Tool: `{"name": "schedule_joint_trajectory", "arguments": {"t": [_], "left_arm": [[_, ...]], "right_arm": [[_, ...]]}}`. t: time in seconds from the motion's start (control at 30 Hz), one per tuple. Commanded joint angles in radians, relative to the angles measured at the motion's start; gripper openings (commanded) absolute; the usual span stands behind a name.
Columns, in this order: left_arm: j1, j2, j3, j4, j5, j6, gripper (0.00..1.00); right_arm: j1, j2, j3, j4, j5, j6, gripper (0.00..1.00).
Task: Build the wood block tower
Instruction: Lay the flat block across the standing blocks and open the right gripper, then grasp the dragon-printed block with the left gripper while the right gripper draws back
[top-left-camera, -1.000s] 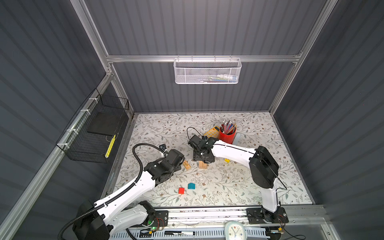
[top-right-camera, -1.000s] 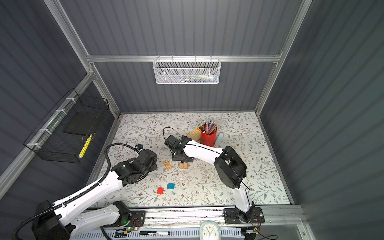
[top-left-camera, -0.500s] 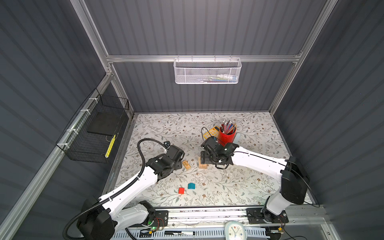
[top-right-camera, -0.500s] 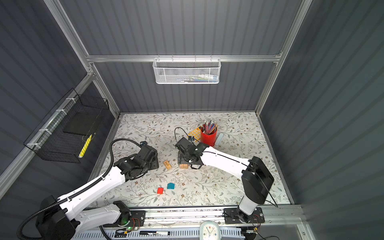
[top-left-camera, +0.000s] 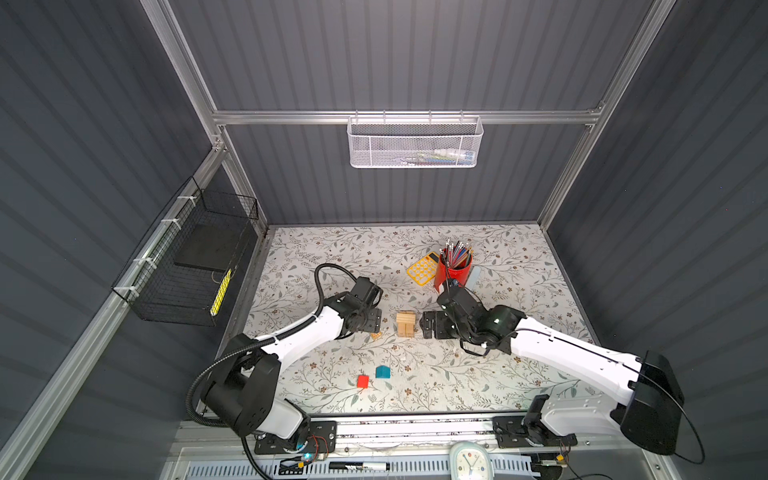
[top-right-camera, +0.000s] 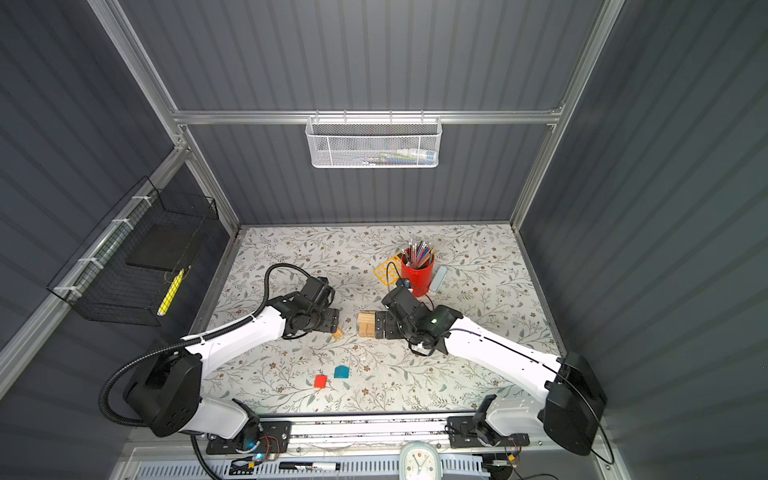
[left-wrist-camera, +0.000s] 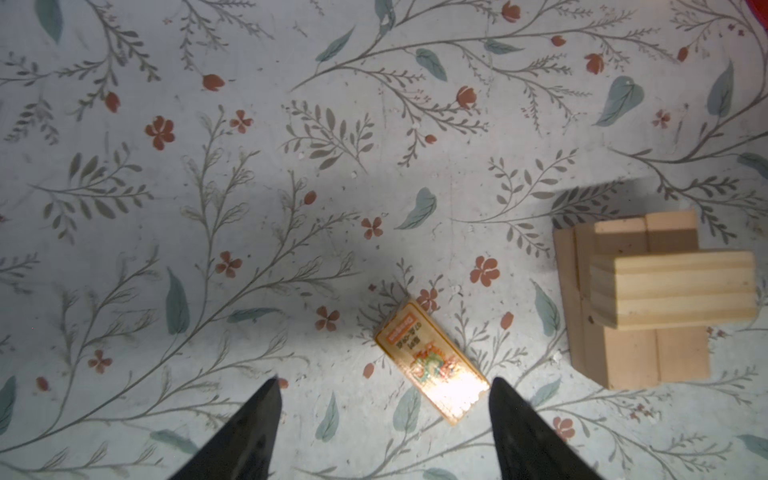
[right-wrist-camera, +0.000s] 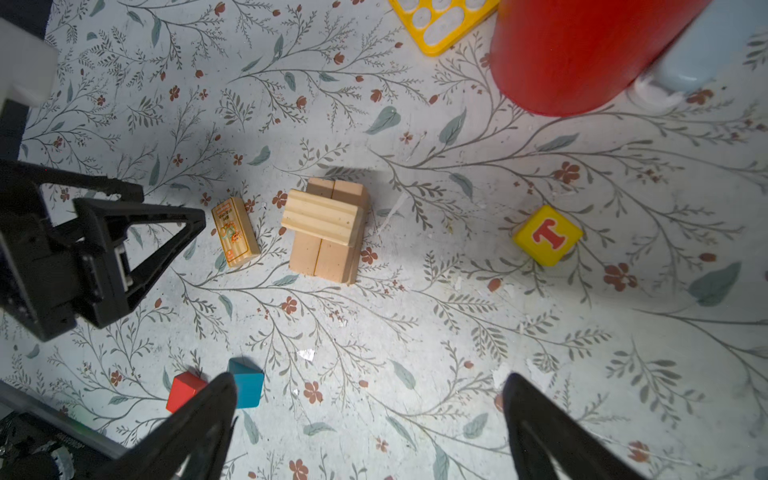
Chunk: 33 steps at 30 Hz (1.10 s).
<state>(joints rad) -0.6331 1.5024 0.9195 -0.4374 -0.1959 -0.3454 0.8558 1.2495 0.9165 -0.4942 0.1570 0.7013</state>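
Wood block tower (top-left-camera: 405, 323) sits on floral tabletop (top-left-camera: 457, 386), grey walls (top-left-camera: 374, 62) around; left hand (left-wrist-camera: 384, 382), right hand (right-wrist-camera: 370, 378) agape.

Wood block tower (top-right-camera: 367, 325) stands well apart from red cube (top-right-camera: 320, 381), teal block (top-right-camera: 341, 372)

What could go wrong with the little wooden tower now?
The top plank sits off-centre on the wood block tower, so a nudge might tip it. The open right gripper is close to the tower and may bump it. The printed plank lies near, so the left gripper could knock the tower grabbing it.
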Motion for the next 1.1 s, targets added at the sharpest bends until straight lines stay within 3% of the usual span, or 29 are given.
{"name": "schedule_joint_trajectory", "arguments": {"t": [0.0,0.4,0.63,1.07], "left_arm": [[0.01,0.068,0.058,0.034,0.052,0.074,0.8],[0.013,0.214,0.099,0.035,0.128,0.109,0.8],[0.012,0.202,0.057,0.014,0.202,0.088,0.77],[0.005,0.122,0.001,-0.018,0.207,0.029,0.71]], "right_arm": [[-0.023,-0.075,-0.061,0.049,-0.039,-0.026,0.99],[-0.083,-0.152,-0.117,0.041,-0.063,-0.033,0.99],[-0.095,-0.146,-0.12,0.041,-0.07,-0.036,0.99],[-0.107,-0.116,-0.119,0.04,-0.088,-0.034,0.99]]}}
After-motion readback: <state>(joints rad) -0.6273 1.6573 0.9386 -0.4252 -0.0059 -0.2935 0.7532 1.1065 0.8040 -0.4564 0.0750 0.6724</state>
